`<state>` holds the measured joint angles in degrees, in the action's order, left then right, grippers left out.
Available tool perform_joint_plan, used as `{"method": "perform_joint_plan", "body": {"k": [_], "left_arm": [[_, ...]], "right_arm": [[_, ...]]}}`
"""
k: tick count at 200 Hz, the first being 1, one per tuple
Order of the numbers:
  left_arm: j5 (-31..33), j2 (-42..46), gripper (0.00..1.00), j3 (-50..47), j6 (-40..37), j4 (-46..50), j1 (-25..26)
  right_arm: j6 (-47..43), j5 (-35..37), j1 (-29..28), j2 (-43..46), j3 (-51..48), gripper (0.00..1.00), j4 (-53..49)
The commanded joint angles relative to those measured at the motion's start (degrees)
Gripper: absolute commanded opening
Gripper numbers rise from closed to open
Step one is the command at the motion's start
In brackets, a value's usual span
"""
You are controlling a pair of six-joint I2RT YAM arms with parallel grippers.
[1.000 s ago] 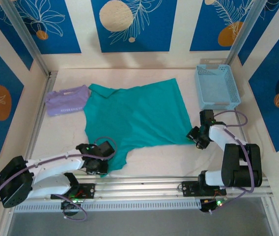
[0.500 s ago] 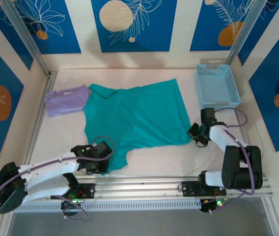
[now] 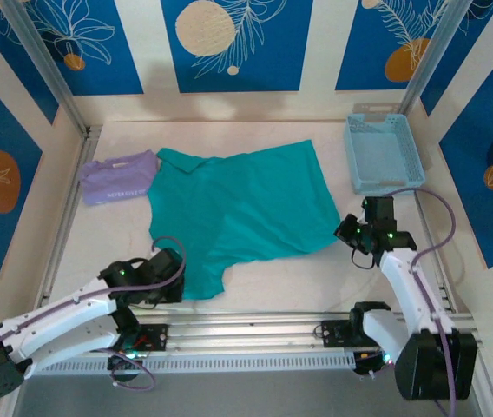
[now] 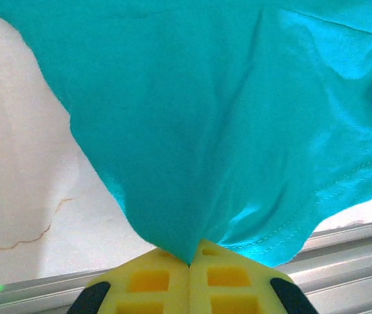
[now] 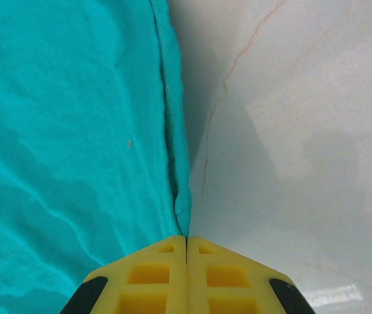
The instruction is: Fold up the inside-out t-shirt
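White tabletop (image 3: 299, 278): teal fabric t-shirt (image 3: 238, 208); we judge corners gripped, left gripper (image 4: 189, 260) pinching 7 o'clock, right gripper (image 5: 186, 241) pinching 4 o'clock; next, lift together.

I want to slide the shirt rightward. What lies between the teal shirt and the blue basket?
Bare table lies between the shirt and the basket, as the top view shows.

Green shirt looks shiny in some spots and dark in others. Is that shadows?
Left wrist view: the t-shirt glows brightest top right and darkens where folds gather at the left gripper. Right wrist view: a soft grey shadow falls on the table beside the hem, near the right gripper. Top external view: light is even, nothing blurry.
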<state>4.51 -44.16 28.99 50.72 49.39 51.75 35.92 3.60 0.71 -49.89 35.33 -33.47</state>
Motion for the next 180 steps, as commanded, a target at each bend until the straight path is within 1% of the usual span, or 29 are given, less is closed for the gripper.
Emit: {"method": "perform_joint_plan", "body": {"k": [1, 16, 51, 80, 107, 144, 180], "left_arm": [[1.5, 1.4, 0.00, 1.8, 1.2, 3.2, -0.4], [2.0, 1.9, 0.00, 3.1, 1.4, 4.3, -0.5], [3.7, 1.6, 0.00, 7.0, 1.1, 7.5, -0.5], [6.3, 1.2, 0.00, 9.7, -0.3, 9.0, -0.9], [5.7, 0.4, 0.00, 12.1, -3.1, 9.5, -2.4], [4.8, -1.2, 0.00, 15.4, -8.5, 9.9, -6.2], [2.6, 0.7, 0.00, 14.7, -8.8, 11.1, -8.5]], "right_arm": [[-0.9, -0.8, -0.4, 5.7, -1.7, 0.00, -5.3], [-0.5, -1.4, -0.9, 7.9, -1.7, 0.00, -5.5], [-0.8, -3.1, -1.8, 7.7, -1.3, 0.00, -4.7], [-2.0, -2.3, -2.1, 7.4, 0.7, 0.00, -5.0], [-2.6, -2.0, -2.4, 7.2, 2.8, 0.00, -5.8], [-3.0, -1.5, -2.5, 7.0, 4.1, 0.00, -4.9], [-3.9, -0.9, -2.5, 6.6, 4.1, 0.00, -6.3]]}}
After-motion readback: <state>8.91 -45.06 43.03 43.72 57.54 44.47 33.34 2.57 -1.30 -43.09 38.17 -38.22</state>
